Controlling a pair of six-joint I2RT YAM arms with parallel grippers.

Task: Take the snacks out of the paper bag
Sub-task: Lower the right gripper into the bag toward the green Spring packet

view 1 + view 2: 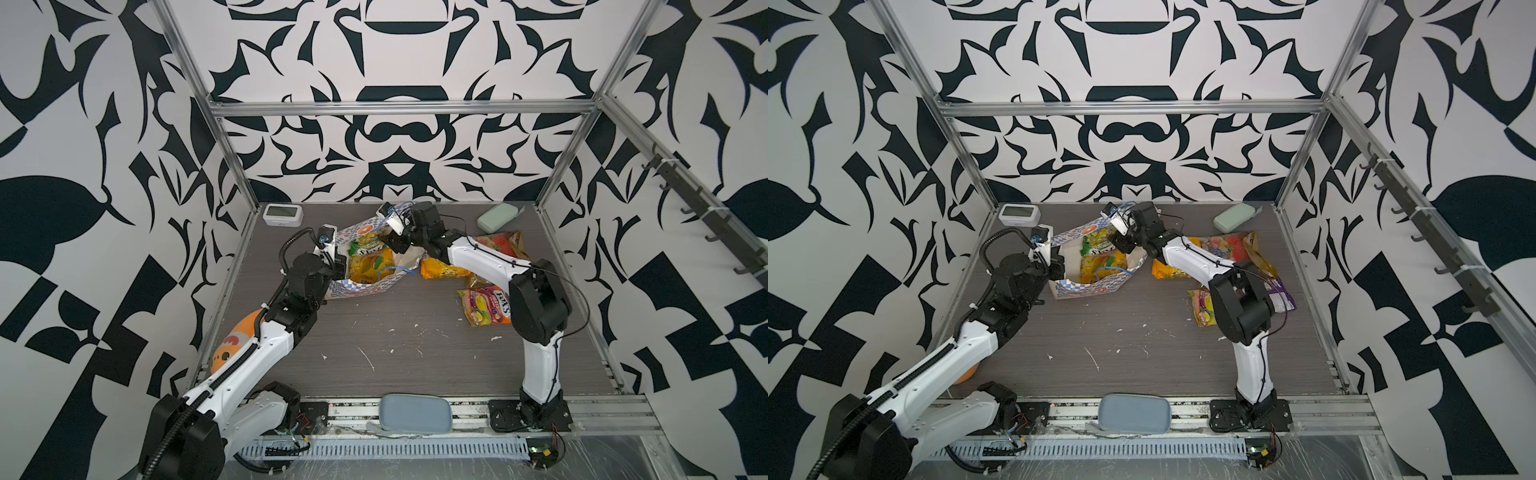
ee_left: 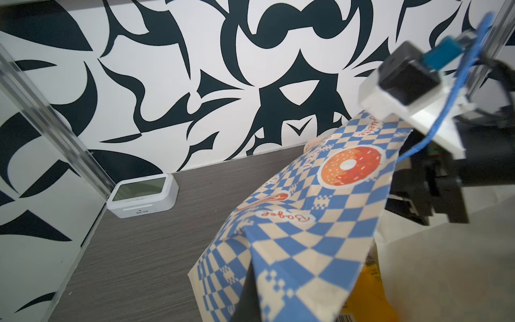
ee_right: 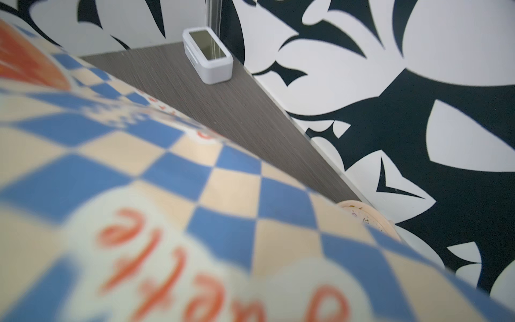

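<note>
- First, a grey-blue cushioned pad [image 1: 415, 412] lies on the front rail, well in front of both end effectors.
- An orange plush fish [image 1: 232, 345] lies partly hidden under the left arm, well in front of the left end effector [image 1: 338, 266].
- That left end effector is clamped fully closed on the side edge of the cream paper bag [image 1: 361, 286], printed with blue-and-white checks and an orange doughnut. The bag rests on the grey wood-grain desk [image 1: 395, 345], its mouth gaping so the inside shows in both top views.
- Inside the bag, just right of the left end effector, lies a yellow-orange glossy packet [image 1: 368, 268]. Beyond it a green-yellow packet [image 1: 368, 245] sits just beside the right end effector [image 1: 397, 245].
- The right end effector is at the bag's far rim, close against the checked paper. Whether its jaws grip anything cannot be told. A thin blue cord handle [image 2: 457, 83] drapes over its wrist camera.
- Outside the bag, right of the right end effector, lie a second yellow-orange packet [image 1: 442, 270] partly under the arm, a pink-orange "FOX'S" packet [image 1: 484, 305], a clear multicoloured candy pack [image 1: 498, 245] and a purple packet [image 1: 1283, 297].
- Farthest back, a mint green oblong case [image 1: 496, 218] lies beyond the right end effector. A white box with a screen [image 1: 282, 215] stands beyond the left one.
</note>
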